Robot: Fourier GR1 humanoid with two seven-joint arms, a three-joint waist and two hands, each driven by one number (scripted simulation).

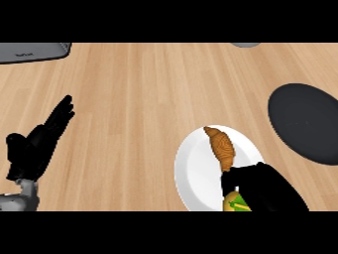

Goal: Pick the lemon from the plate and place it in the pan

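While no writing is legible, right hand curls around lemon at plate's five o'clock; left hand rests open.

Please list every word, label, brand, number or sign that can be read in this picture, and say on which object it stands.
No text can be read.
Grey appliance at the upper left edge: a small dark mark on its side, too small and blurred to read.
White plate, croissant, dark pan, wooden counter: no writing.
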